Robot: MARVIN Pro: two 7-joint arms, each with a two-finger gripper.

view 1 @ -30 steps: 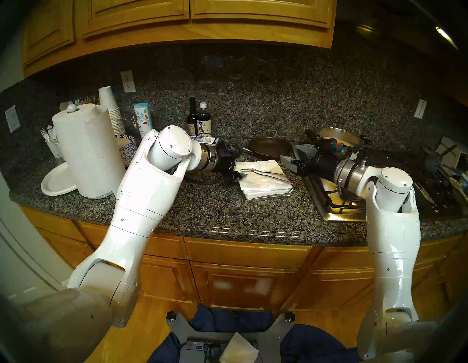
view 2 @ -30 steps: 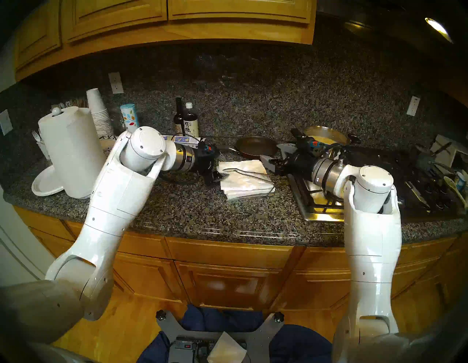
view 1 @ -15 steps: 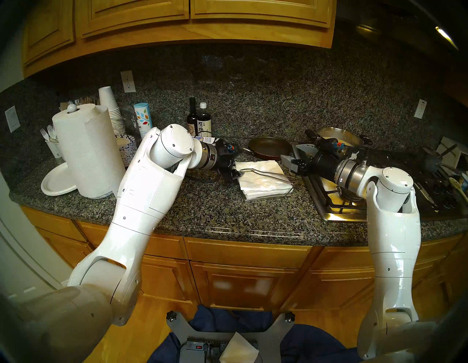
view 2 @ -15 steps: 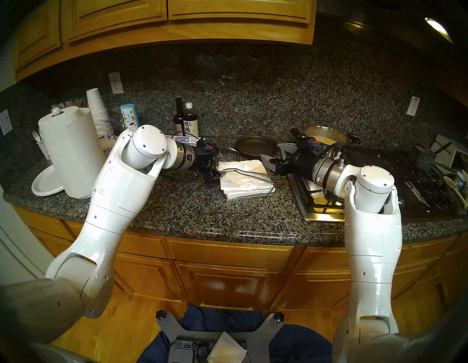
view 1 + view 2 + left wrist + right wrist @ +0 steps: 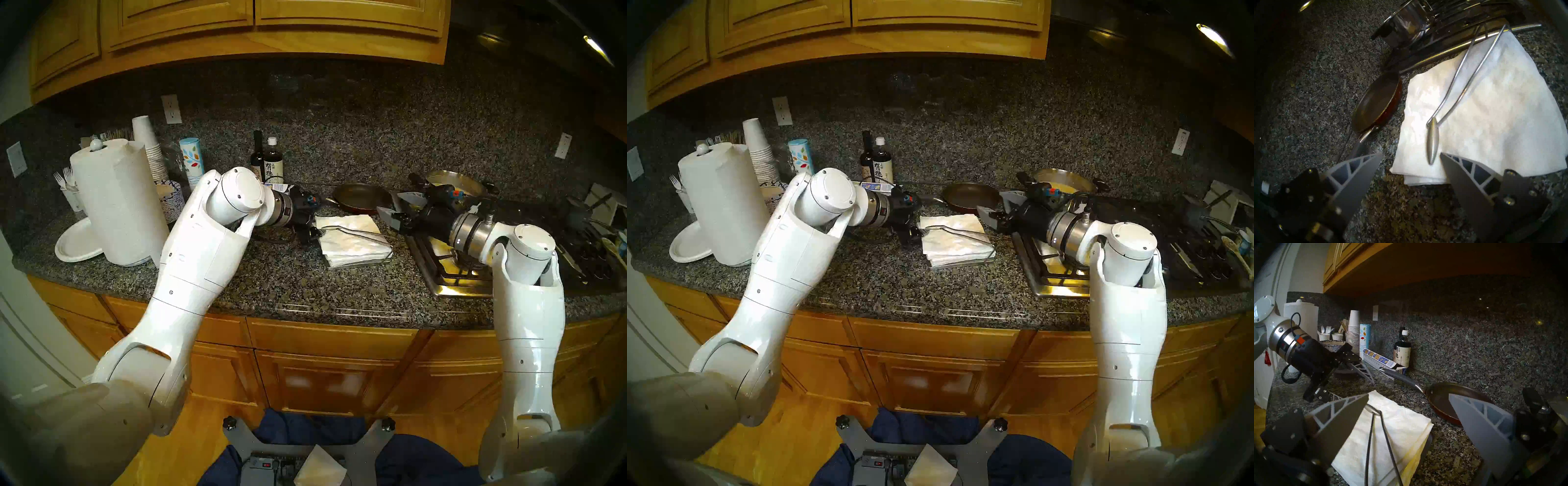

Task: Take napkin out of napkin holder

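- On the speckled dark granite countertop (image 5: 271, 281) we see the flat square silver metal napkin holder (image 5: 366, 262), with a thick stack of white embossed paper napkins (image 5: 353, 245) lying in it.
- We count 2 thin wire arms (image 5: 1466, 81) across the stack, and their leaf-shaped metal weight (image 5: 1432, 140) rests on the top napkin (image 5: 1491, 118).
- Our left gripper (image 5: 1411, 159) sits at the stack's left edge, tilted downward; its 2 grey ribbed fingers (image 5: 1359, 176) stand spread, holding nothing, with the weight's tip between them in the left wrist view.
- Whether either finger touches the paper, we cannot tell.
- Our right gripper (image 5: 1408, 399) hangs level just beyond the holder's right side, above the counter, with its 2 fingers spread wide and nothing between them.
- Behind the holder lies a dark round frying pan with a red outer wall (image 5: 361, 197).
- To the right, a steel gas cooktop (image 5: 451, 271) sits under our right wrist.
- Far left stands a tall white paper towel roll (image 5: 117, 203).
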